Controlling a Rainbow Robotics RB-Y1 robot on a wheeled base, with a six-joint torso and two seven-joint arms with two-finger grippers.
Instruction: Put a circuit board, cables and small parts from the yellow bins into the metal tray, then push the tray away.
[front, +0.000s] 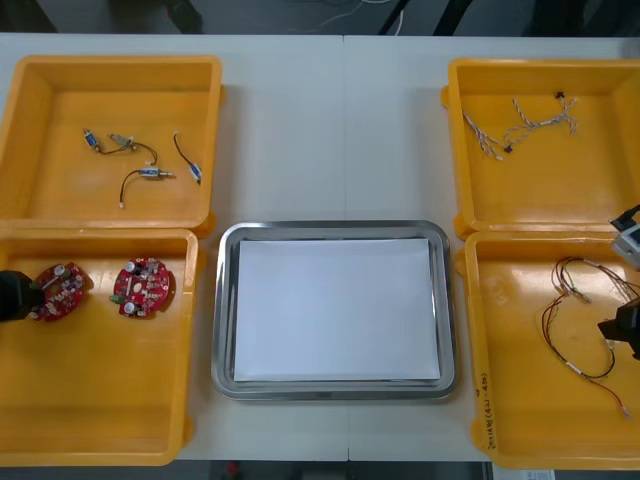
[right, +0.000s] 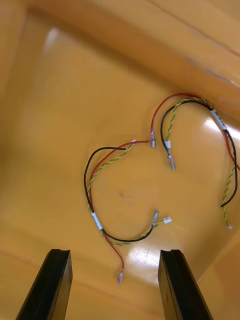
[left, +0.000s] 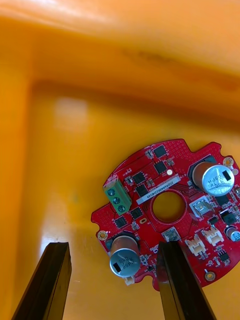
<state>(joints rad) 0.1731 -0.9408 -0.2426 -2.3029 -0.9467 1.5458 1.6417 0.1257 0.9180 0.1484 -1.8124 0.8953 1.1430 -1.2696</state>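
Jaws wide, the left gripper (left: 112, 247) hovered over the stiff, probably fragile round red circuit board (left: 142, 192), best taken by its rim; the right gripper (right: 114, 252), equally wide, over limp red and yellow cables (right: 96, 220).

Too small to read: print on the circuit board (left: 180, 172) label and yellow bin (front: 487, 405) rim.

left gripper (left: 112, 245): two black fingers (left: 45, 285), flat slabs, straight edges, widening toward the base, faint sheen on the inner edges. right gripper (right: 115, 252): same black fingers, shallow dip across the tips. front view: left gripper is a rounded black lump. right arm has a grey block (front: 628, 240) with a blue bit, black part below it.
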